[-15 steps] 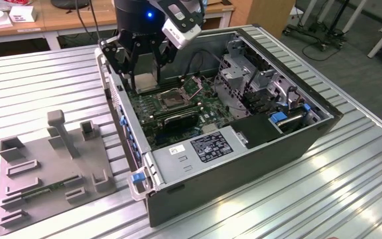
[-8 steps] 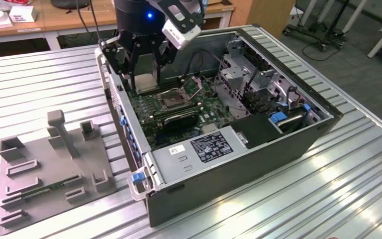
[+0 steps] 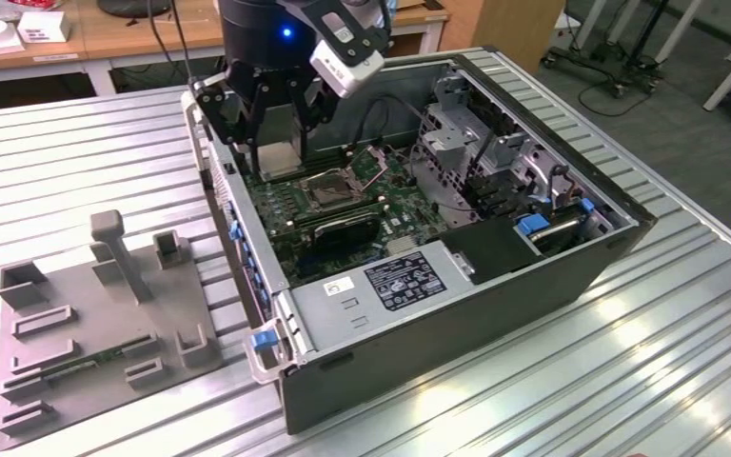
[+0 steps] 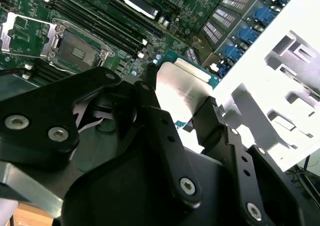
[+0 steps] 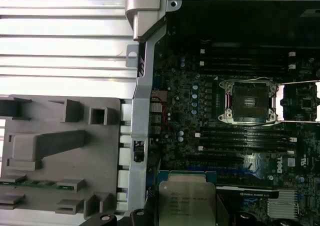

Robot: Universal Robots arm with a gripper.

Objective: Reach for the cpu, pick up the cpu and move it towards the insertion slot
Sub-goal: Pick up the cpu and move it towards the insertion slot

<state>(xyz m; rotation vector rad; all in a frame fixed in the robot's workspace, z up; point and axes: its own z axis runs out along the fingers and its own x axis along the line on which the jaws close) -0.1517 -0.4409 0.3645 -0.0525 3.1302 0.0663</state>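
Ribbed metal surface (image 3: 670, 324) under everything, running to the left, right and bottom edges of the exterior view. Open computer case (image 3: 493, 286) lying on its side near the middle of the surface, green motherboard (image 3: 340, 205) exposed inside. Grey plastic fixture (image 3: 87, 324) with upright blocks resting on the surface beside the case, toward the corner at the exterior view's lower left, apart from the case wall. Black arm (image 3: 264, 29) reaching down over the case's far corner, by its wall on the exterior view's left.

Gripper (image 3: 277, 148) hanging just above the motherboard, jaws clenched on the cpu (image 4: 182, 93); black fingers (image 4: 212, 118) pressed against opposite edges of the chip in the second wrist view. Cpu (image 5: 186, 201) held flat in the first wrist view, pale metal top up, thin greenish edge showing, clear of the board below. Seen also as a pale square between the fingers in the exterior view (image 3: 279, 157).

Insertion slot (image 5: 249, 102) on the motherboard, silver frame around a dark centre, retention lid swung open to one side. Slot (image 3: 335, 193) near the gripper but not under it; cpu and slot apart. Long black memory slots (image 5: 240, 136) lying beside the socket.
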